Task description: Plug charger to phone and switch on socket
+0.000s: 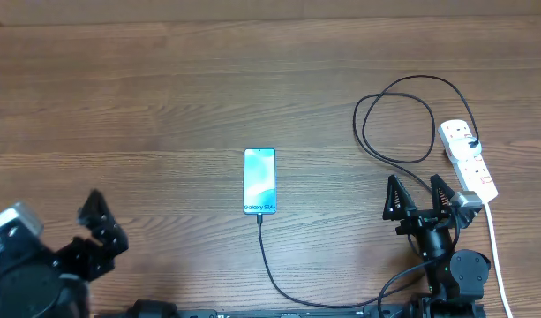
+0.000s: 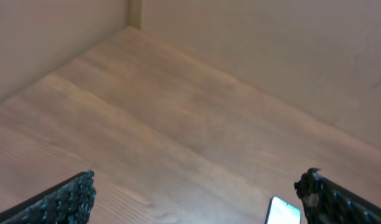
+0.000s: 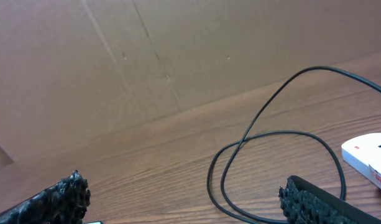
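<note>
Nearest the base, on the left: left gripper (image 1: 105,223), jaws spread wide with nothing between them, angled toward the middle of the wooden table (image 1: 164,106). On the right at about the same depth: right gripper (image 1: 417,193), jaws equally wide and empty, pointing away from the base. Between the two arms and a little farther out: phone (image 1: 259,180), flat on the wood, screen up and lit blue-green, lettered end toward the base, well apart from both grippers. In the left wrist view, only one pale corner of it at the bottom edge, close to one finger. From that lettered end: charger (image 1: 268,261), a thin black cable whose tip meets the phone's near edge; cannot tell whether fully seated. Runs toward the base, curves right along the table's near edge and goes out of sight behind the right arm. Just right of the right gripper: socket (image 1: 471,161), a white power strip lying at a slant, its white cord (image 1: 494,243) trailing back toward the base past the arm. Small red marks (image 1: 486,182) on its top face; switch position too small to tell. At its far end: white plug head (image 1: 474,146) sitting in an outlet. Beyond the right gripper, loose overlapping loops of the same cable on the wood, reaching to the plug head. Farthest out: cardboard wall (image 3: 115,62) along the table's back edge.
</note>
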You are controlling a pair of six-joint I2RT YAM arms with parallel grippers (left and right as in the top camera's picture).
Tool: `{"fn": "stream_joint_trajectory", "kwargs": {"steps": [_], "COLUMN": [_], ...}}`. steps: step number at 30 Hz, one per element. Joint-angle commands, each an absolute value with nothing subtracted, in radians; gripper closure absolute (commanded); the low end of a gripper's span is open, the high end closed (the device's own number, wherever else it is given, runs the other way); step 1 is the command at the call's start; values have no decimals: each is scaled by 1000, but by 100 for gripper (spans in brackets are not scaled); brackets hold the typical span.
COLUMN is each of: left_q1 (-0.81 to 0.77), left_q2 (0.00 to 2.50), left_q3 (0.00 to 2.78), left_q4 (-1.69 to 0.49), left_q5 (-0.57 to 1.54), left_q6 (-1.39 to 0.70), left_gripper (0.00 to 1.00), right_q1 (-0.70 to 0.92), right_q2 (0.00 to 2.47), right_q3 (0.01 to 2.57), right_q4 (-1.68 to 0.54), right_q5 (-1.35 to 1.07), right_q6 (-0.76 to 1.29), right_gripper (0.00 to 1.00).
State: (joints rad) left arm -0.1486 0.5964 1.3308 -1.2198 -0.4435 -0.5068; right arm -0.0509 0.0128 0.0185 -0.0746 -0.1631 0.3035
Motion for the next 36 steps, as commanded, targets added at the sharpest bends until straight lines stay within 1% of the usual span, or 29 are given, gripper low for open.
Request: {"fn": "stream_joint_trajectory", "kwargs": {"steps": [1,10,13,21,24,36], "left_q1": [-143,-143,-142,-99,-96,-77], "left_q2": [537,421,385,242,189,86], "left_q3": [1131,569,465,342,303,109], "left_q4": [-1090,-596,-505,-466,-461,-181], "left_q5": [-386,-217,-189,-195,-246,-264], "left_q6": [-525,-524,-525,-520,-521,-508], "left_gripper": [1,0,1,0,0,0], "right_q1": [-48,-48,-48,-48,-48,-48], "right_q2": [3,3,3,3,3,3], "right_q3": [8,8,8,8,8,8], "right_q4": [-70,-70,-70,-70,-70,-70], "right_q5": [-150,-150,-150,-150,-150,-150], "right_q6": [306,306,306,306,306,306], "right_gripper": [0,0,0,0,0,0]}}
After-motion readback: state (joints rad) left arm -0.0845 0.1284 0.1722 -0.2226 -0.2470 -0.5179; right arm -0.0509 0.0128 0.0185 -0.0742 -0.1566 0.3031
